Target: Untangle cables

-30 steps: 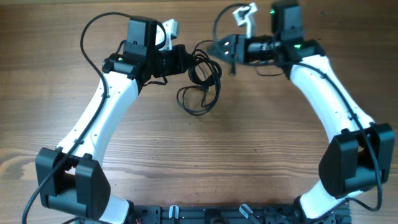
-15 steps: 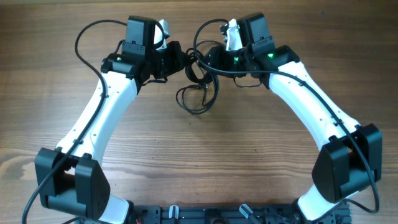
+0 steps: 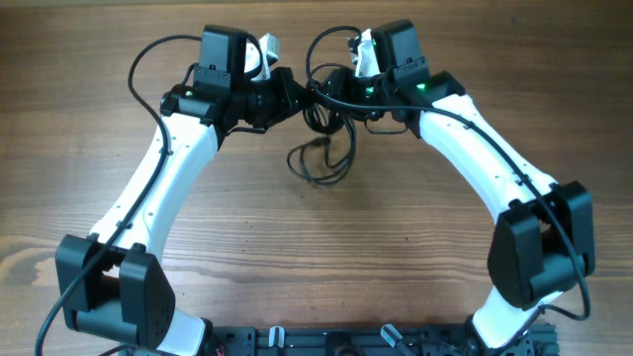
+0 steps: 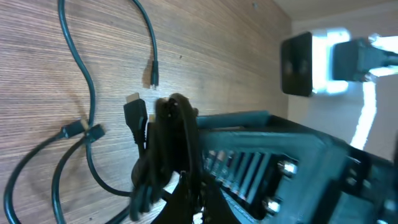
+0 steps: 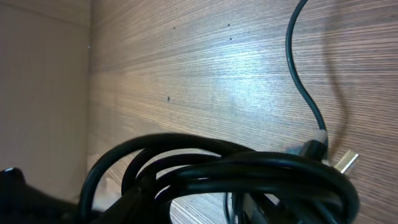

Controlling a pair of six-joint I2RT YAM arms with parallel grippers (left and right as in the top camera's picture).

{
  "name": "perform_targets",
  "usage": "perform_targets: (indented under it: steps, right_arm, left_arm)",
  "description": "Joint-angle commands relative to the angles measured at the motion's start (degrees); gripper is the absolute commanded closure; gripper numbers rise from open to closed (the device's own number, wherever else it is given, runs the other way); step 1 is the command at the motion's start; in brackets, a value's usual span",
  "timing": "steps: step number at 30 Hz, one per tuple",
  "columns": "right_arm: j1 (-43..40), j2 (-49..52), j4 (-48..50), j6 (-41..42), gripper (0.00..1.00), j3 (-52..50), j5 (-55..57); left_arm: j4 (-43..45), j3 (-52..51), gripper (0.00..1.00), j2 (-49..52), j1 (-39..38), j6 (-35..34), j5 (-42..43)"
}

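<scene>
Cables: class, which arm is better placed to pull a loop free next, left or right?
Right, probably. The left gripper is shut on the cables, anchoring them. The right gripper sits at the same bundle and could draw a loop away. Its grip is unclear.

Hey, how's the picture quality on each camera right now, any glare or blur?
Overhead: evenly lit, sharp, cables clear against the table. Left wrist: blown-out white patch at upper right, near foreground soft. Right wrist: bright sheen on the wood, closest cable loops out of focus.
</scene>
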Motion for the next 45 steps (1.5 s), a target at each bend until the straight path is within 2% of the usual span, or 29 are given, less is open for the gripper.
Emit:
perform_targets:
  steps: [1, 3, 7, 10, 12, 16, 20, 22, 26, 29, 31, 33, 39, 40, 42, 45]
  right_arm:
    - [0.17, 3.17, 1.03, 1.73, 0.66, 0.50, -0.39]
    - [0.04, 3.89, 2.19, 1.95, 0.71, 0.50, -0.20]
    - [-1.95, 3.93, 1.29, -1.29, 0.92, 0.50, 0.94]
    - [-5.16, 3.78, -0.46, -5.64, 0.96, 0.55, -1.31]
    - [-8.24, 3.02, -1.14, -12.26, 0.96, 0.90, -8.61]
    - [-11.45, -0.85, -4.09, -20.04, 0.96, 0.90, -14.16]
    - [-13.92, -5.31, -6.82, -21.77, 0.96, 0.90, -14.14]
    - [-16.11, -7.15, -7.58, -20.22, 0.96, 0.90, -12.85]
    - [-22.14, -9.18, -9.81, -17.20, 0.96, 0.90, -7.43]
    - [-26.01, -9.18, -11.15, -17.18, 0.96, 0.90, -7.41]
    - [-26.58, -9.18, -11.41, -17.73, 0.96, 0.90, -7.65]
    - [-26.18, -9.18, -11.54, -19.15, 0.96, 0.87, -8.28]
    - [-24.52, -9.18, -12.37, -20.37, 0.96, 0.87, -8.24]
    - [-24.24, -9.18, -12.61, -20.46, 0.95, 0.87, -8.22]
    - [-24.13, -9.18, -13.14, -21.31, 0.78, 0.87, -8.26]
    - [-24.02, -9.18, -14.10, -21.84, 0.60, 0.87, -8.22]
  left_arm:
    - [0.76, 0.31, 0.96, -0.35, -0.31, -1.42, 4.37]
    - [1.05, 0.31, 0.96, -0.35, -0.70, -1.40, 4.63]
    - [1.05, 0.31, 0.96, -0.35, -0.61, -1.36, 4.76]
    - [0.52, 0.31, 0.96, -0.35, 0.33, -1.14, 2.97]
    - [-1.79, 0.31, 0.96, -0.35, 1.38, -1.16, -4.61]
    - [-7.26, 0.31, 0.96, -0.33, 1.64, -1.18, -24.15]
    - [-11.26, 0.31, 0.96, -0.33, 2.38, -1.18, -36.63]
    - [-13.27, 0.31, 0.96, -0.33, 3.87, -1.20, -40.19]
    - [-16.00, 0.31, 0.96, -0.33, 8.39, -1.20, -40.72]
    - [-17.11, 0.31, 0.96, -0.33, 10.75, -1.16, -39.80]
    - [-17.11, 0.31, 0.96, -0.33, 10.84, -0.26, -36.98]
    - [-16.48, 0.31, 0.96, -0.33, 10.12, 3.43, -32.59]
    - [-16.33, 0.31, 0.96, -0.33, 5.79, 3.61, -26.71]
    - [-16.35, 0.31, 0.85, -0.33, 4.33, 3.61, -26.75]
    - [-15.91, 0.31, 0.65, -0.26, 1.36, 3.61, -26.77]
    - [-14.95, 0.31, 0.20, -0.09, -2.54, 3.56, -29.88]
